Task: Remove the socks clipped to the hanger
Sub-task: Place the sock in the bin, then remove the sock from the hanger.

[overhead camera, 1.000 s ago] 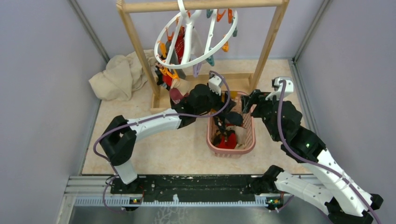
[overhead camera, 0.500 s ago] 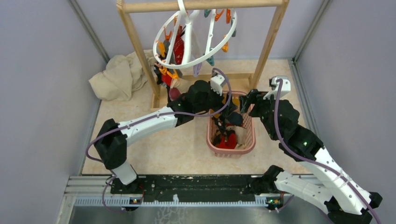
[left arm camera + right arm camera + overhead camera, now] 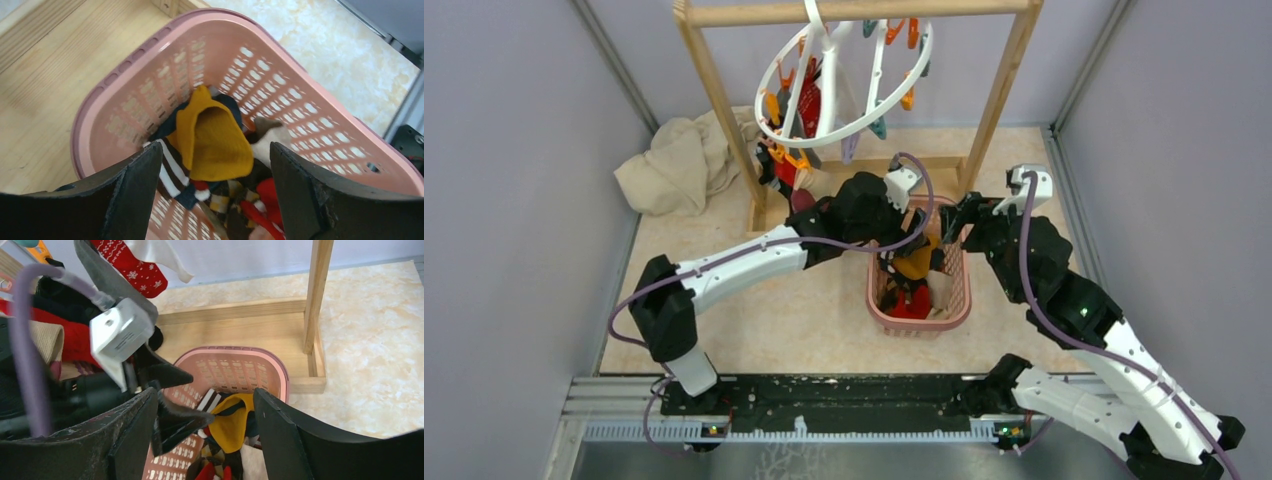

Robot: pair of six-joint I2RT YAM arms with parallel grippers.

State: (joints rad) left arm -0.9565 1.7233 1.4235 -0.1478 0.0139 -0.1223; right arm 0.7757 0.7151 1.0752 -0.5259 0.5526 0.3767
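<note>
We find the left gripper (image 3: 215, 155) over the pink lattice basket (image 3: 919, 328), its jaws spread wide with nothing between them. Directly beneath it, a mustard yellow sock (image 3: 215, 142) lies loose on top of the heap in the basket, clear of both fingers. Under that sock we note a dark striped sock (image 3: 170, 175) and some red fabric (image 3: 267, 192).

The right gripper (image 3: 202, 405) hangs by the basket's far right corner, facing the left gripper. Its jaws likewise stand apart and empty.

Beyond the basket, the hanger (image 3: 827, 90) hangs tilted by its hook from the top bar of the wooden rack (image 3: 854, 11). Clipped to it we see a red sock with white pattern (image 3: 135, 270), a grey sock (image 3: 107, 282) and a white sock (image 3: 160, 255). Lower on the hanger's left side, a cluster of red, black and beige socks (image 3: 786, 175) hangs close to the left arm's wrist.

A beige cloth (image 3: 674, 165) lies crumpled at the far left, beside the rack's left post.
</note>
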